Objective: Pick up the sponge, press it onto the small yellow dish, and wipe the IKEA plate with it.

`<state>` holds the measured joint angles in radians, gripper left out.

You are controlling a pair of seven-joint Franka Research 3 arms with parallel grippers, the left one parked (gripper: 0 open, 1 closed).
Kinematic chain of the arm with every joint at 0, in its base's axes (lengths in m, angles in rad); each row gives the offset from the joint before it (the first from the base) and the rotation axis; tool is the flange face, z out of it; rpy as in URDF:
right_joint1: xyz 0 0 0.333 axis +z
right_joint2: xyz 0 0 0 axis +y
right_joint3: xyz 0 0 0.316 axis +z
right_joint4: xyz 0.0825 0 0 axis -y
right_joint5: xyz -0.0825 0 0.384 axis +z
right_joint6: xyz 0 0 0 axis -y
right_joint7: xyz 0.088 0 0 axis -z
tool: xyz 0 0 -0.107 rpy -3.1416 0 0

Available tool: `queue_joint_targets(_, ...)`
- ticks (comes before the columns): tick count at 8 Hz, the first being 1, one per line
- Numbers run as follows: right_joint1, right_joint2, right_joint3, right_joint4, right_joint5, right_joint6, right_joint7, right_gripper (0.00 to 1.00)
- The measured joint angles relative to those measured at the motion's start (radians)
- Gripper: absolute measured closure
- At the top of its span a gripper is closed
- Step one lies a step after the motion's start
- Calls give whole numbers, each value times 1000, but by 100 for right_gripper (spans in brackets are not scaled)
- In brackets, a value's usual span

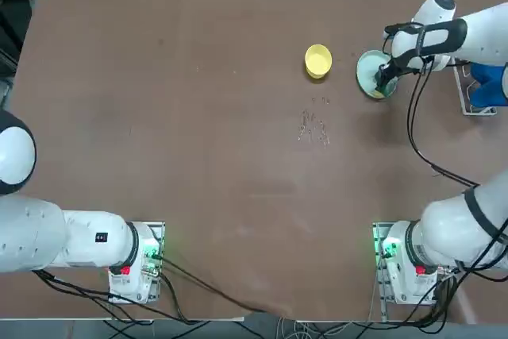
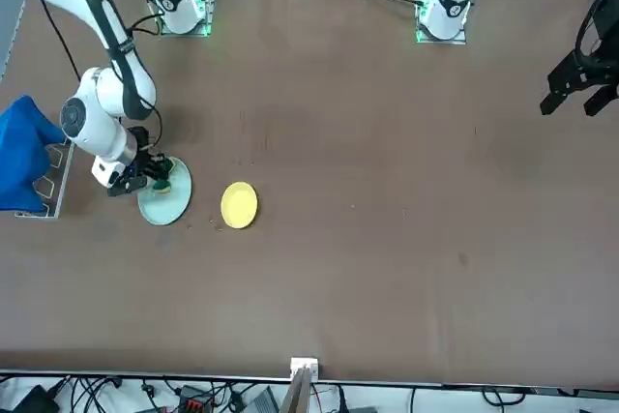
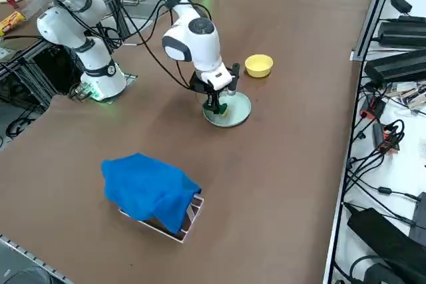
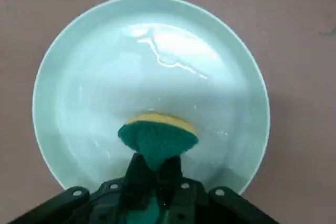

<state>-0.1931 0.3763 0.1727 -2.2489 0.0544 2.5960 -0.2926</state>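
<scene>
At the top view's upper right, the right gripper (image 4: 156, 174) pinches the sponge (image 4: 157, 139) on the plate (image 4: 63, 103); wiping wants steady downward pressure and broad strokes.

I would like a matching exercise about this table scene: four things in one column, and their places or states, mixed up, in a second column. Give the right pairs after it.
Things:
1. sponge
2. IKEA plate
3. small yellow dish
4. blue cloth

Places or states:
A. lies over a small stand near the table's edge
B. stands free on the table, beside the plate
C. gripped in the right gripper, whose jaws are shut on it
D. lies under the sponge, wet and shiny

Pairs: 1-C, 2-D, 3-B, 4-A
</scene>
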Motion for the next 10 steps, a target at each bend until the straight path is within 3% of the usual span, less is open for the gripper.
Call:
queue_joint_targets(3,23,55,9,83,0,-2,10,91)
queue_joint_targets(6,103,70,11,138,0,-21,96,91)
queue_joint_targets(8,110,19,10,158,0,-150,120,91)
queue_joint_targets(10,109,-100,13,152,1,-318,164,91)
